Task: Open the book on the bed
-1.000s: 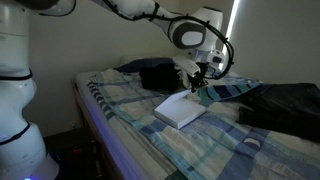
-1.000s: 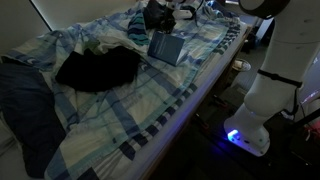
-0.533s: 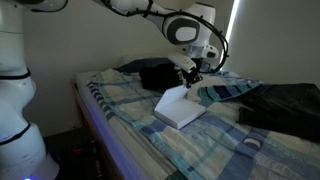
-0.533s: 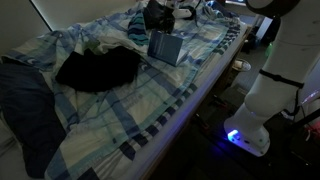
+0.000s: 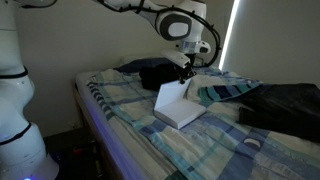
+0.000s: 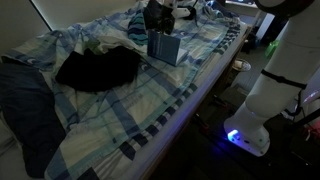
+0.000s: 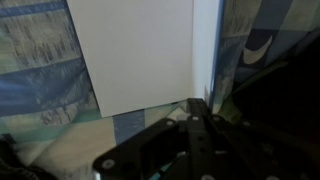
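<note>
**Book cover tilted up, claw at its top edge**

Large bed w/ blue, white & teal plaid bedding, filling both exterior views. White robot arm reaching over from above. Black soft bag mid-bed, apart from book. Thick rectangular hardcover book w/ grey-blue cover & white pages on bedding just beside striped cloth; cover raised steeply, rest flat. Robotiq gripper right at raised cover's top edge. Wrist view: pale cover face close above dark claw. Jaw gap & grip: shut, nothing thick held.
</note>
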You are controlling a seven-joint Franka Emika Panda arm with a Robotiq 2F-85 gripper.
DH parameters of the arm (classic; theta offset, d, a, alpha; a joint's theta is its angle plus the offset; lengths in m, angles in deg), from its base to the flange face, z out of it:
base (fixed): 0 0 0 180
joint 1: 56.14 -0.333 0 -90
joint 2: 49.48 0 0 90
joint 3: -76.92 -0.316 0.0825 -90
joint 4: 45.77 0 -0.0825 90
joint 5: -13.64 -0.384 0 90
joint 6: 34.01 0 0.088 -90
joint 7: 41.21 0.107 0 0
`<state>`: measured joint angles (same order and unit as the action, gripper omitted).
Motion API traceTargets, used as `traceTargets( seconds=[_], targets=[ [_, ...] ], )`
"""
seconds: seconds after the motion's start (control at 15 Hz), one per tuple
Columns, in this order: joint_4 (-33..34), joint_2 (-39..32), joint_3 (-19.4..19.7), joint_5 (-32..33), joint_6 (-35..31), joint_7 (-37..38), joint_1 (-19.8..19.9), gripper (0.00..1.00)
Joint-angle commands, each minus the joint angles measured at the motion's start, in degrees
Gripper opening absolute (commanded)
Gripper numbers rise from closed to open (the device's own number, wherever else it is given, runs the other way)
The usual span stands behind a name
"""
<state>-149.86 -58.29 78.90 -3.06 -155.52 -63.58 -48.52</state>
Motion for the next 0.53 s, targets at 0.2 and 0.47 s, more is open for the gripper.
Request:
traceTargets(
  seconds=[0.2,0.47],
  targets=[
    [-4.6,4.0,-0.7,0.6,-2.1,-2.5,-2.2,0.00],
    [-5.5,4.8,-0.8,0.5,-2.2,-4.1,-3.2,0.00]
  ],
)
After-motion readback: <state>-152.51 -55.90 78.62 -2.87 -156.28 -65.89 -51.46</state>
